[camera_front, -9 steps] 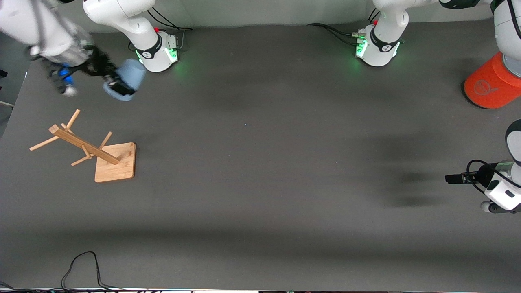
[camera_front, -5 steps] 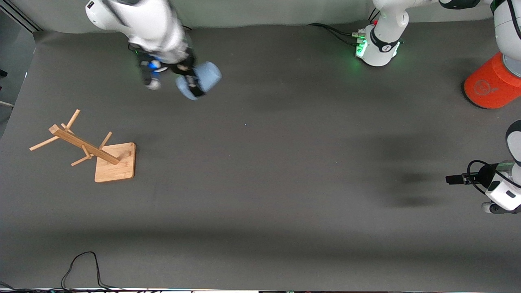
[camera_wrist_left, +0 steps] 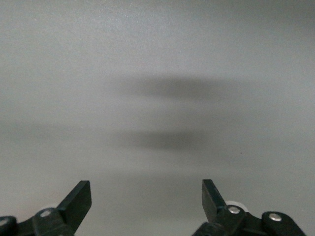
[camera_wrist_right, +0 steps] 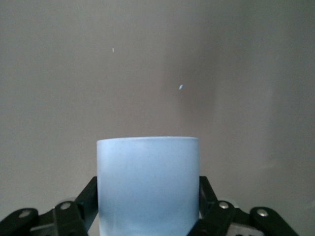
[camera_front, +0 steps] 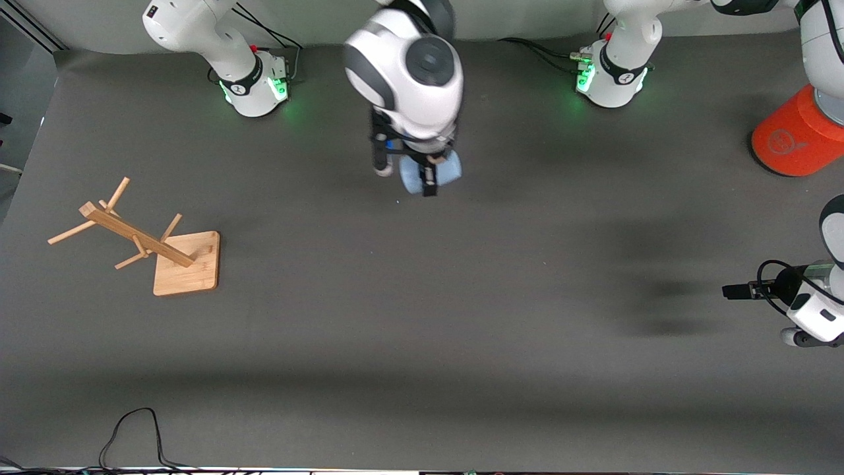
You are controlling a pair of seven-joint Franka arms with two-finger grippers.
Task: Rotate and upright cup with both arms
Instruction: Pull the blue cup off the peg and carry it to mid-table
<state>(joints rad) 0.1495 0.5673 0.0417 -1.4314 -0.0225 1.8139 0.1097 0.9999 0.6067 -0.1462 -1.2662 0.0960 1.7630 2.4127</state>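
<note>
The pale blue cup [camera_front: 443, 173] hangs in my right gripper [camera_front: 428, 177], up in the air over the middle of the table between the two arm bases. The right wrist view shows the cup [camera_wrist_right: 147, 184] filling the gap between the two black fingers [camera_wrist_right: 88, 196], which press on its sides. Most of the cup is hidden under the right arm's wrist in the front view. My left gripper [camera_front: 732, 290] waits open and empty over the left arm's end of the table; its wrist view shows the spread fingertips [camera_wrist_left: 78, 196] over bare grey mat.
An upright wooden mug rack [camera_front: 142, 241] with pegs and a square base stands toward the right arm's end. A large orange cylinder [camera_front: 794, 135] stands at the left arm's end. A black cable [camera_front: 132, 429] loops at the table's front edge.
My right arm has swung with the cup from over the right arm's end of the table to over the middle. The left arm has not moved.
</note>
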